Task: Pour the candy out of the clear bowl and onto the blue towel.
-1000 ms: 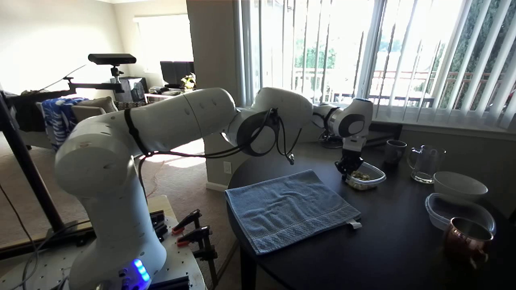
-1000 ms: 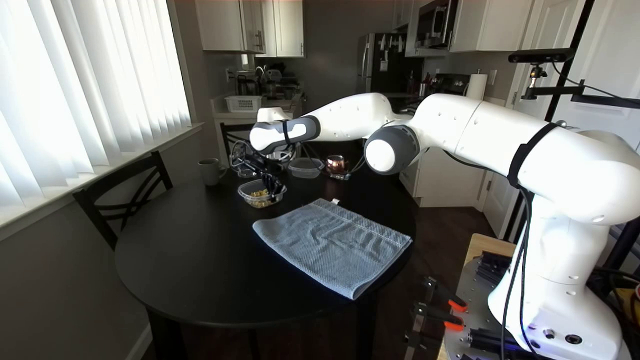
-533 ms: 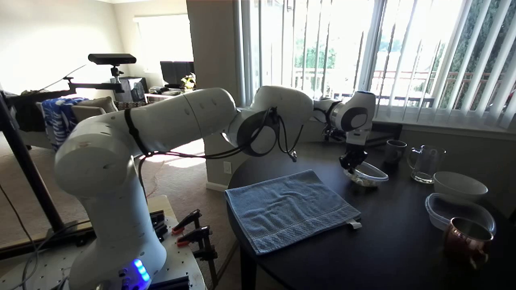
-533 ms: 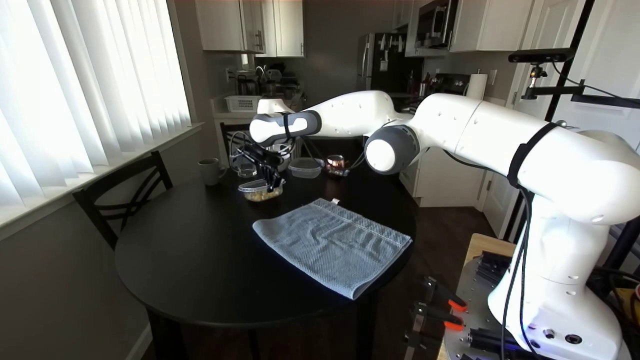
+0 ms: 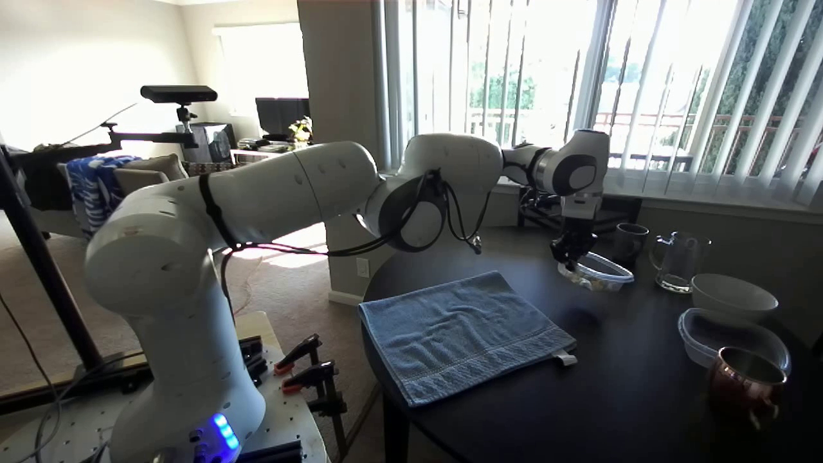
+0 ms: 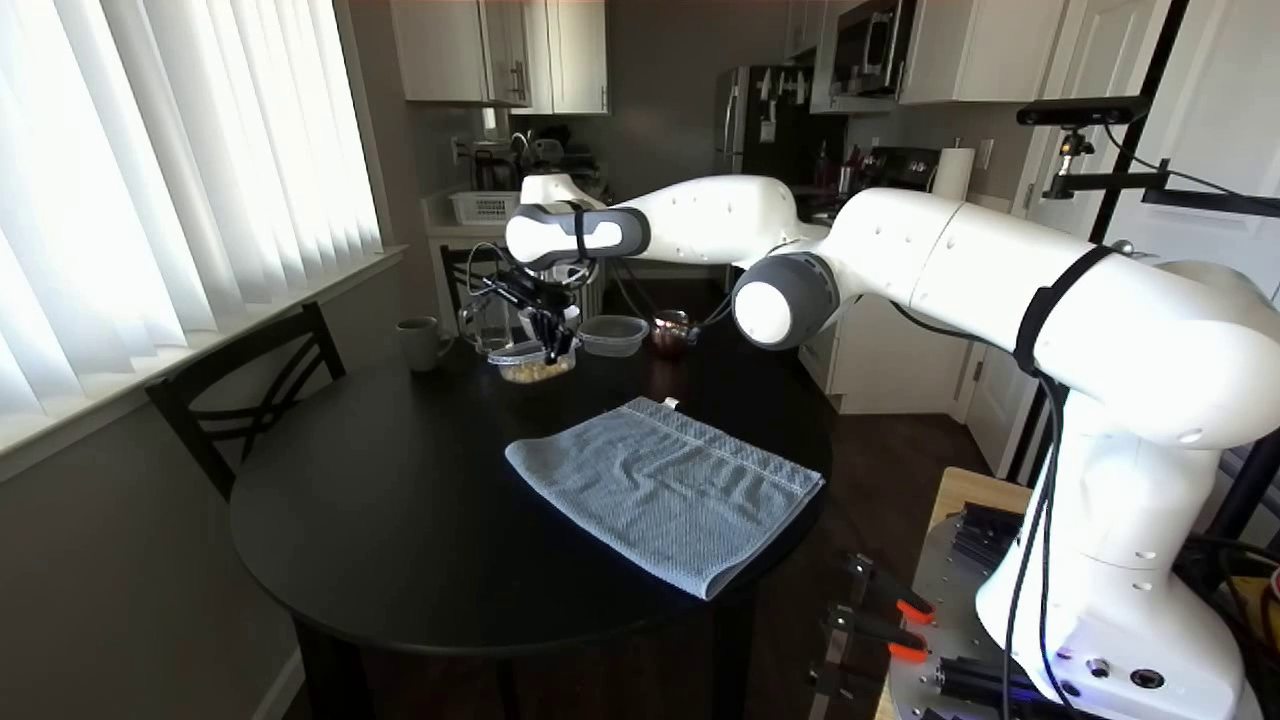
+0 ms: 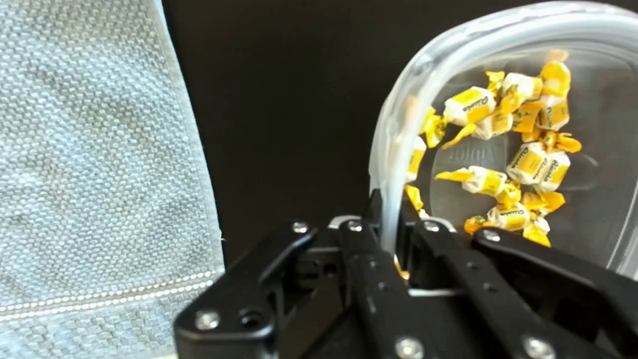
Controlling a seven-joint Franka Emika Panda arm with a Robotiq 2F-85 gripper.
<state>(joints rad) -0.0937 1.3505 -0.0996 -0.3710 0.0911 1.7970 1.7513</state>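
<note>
In wrist view, the tool (image 7: 391,212) pinches the clear bowl (image 7: 423,75), seemingly raised, only by its left rim, so weight may twist it, spilling candy (image 7: 471,105).

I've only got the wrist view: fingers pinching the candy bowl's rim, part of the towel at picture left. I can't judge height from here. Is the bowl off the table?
Observer: It seems so: in an exterior view, a dark patch, likely a shadow or reflection, shows on the table below the bowl and apart from it.
Operator: Thanks. The rest of the towel is outside my frame. How near the table's edge does it reach?
Observer: Very close: in both exterior views it runs to about the edge on the side facing the arm's base.
</note>
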